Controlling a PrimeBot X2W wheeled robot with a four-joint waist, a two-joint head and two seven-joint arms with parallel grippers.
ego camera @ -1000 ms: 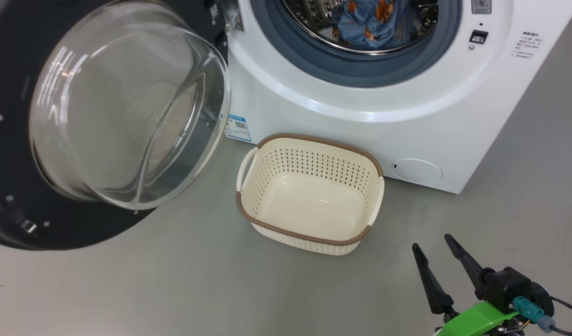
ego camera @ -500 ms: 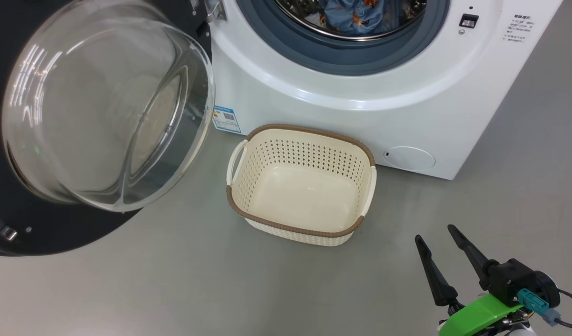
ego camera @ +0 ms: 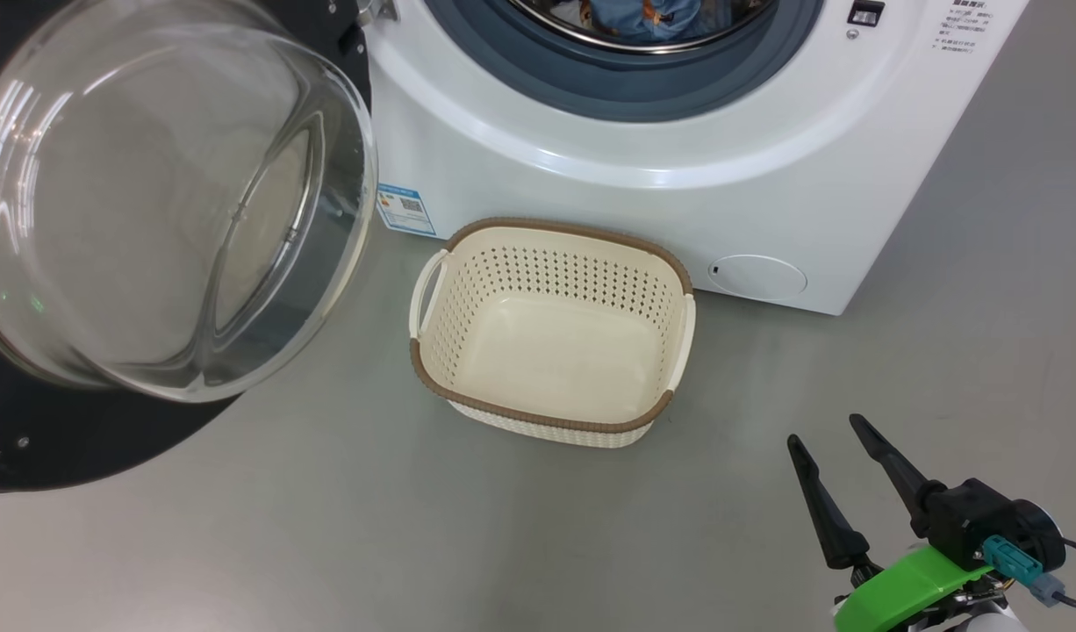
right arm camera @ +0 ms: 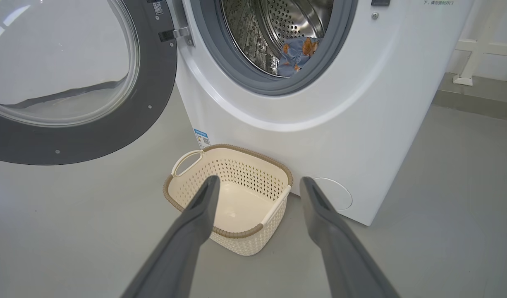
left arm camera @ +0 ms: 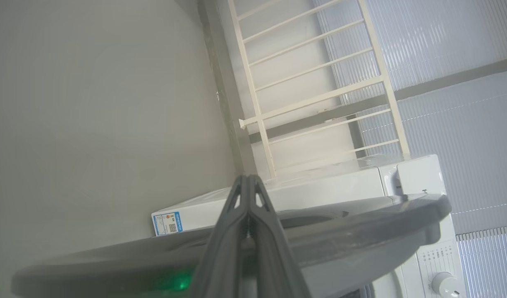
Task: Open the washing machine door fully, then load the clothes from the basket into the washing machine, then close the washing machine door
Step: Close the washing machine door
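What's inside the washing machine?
Blue clothes with orange prints lie in the shiny drum of the washing machine. The grey ring round the mouth covers the drum's bottom, so any other pieces there are hidden.

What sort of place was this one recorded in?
Likely a laundry corner of a utility room or test lab: a white front-loading washing machine stands on bare grey floor, a laundry basket sits before it, and ribbed translucent wall panels rise behind.
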